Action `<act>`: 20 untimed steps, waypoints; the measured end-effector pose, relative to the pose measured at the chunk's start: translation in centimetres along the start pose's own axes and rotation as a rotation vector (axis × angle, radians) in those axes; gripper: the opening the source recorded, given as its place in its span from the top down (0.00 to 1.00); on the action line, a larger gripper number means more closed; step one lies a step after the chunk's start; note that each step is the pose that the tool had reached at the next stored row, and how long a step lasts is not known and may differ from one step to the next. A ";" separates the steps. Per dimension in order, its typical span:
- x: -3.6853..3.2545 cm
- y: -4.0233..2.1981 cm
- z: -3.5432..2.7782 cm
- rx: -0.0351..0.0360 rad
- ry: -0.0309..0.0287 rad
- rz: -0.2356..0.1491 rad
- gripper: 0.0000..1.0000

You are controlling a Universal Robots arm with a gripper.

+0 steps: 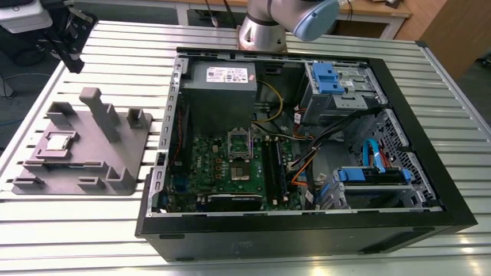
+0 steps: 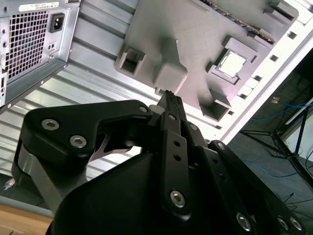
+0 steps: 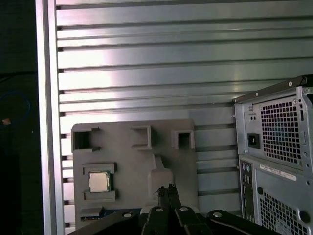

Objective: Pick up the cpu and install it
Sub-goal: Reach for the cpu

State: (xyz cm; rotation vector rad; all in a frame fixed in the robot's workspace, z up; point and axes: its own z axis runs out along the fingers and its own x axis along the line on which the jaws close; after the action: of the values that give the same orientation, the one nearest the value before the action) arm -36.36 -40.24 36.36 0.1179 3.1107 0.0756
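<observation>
The gripper (image 3: 166, 189) hangs above the slatted metal table (image 1: 123, 52). Its two black fingers (image 2: 169, 105) are clenched together with nothing between them, and they touch nothing. On the exterior view's left of the table lies a grey plastic tray (image 1: 126, 161). The cpu (image 1: 60, 141) rests flat in a square pocket of that tray, metal top up and well apart from the fingertips. A tall grey post (image 1: 100, 109) rises from the tray just beside the pocket, and in the first wrist view it stands near the fingertips. To the exterior view's right, an open computer case (image 1: 307, 233) lies on its side. It holds a grey power box (image 1: 218, 80) at the far end, a green circuit board (image 1: 218, 167) with a metal-framed socket (image 1: 240, 146), loose cables (image 1: 307, 144) and blue drive brackets (image 1: 326, 75).
</observation>
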 end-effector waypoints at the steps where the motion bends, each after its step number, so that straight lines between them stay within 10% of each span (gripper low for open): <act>1: 0.05 -0.10 0.09 0.0001 0.0002 0.000 0.89; 20: 3.45 -1.28 1.80 0.0000 -0.0011 0.000 0.89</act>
State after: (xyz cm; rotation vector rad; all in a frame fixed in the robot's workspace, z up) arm -39.85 -41.17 34.41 0.1179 3.1096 0.0756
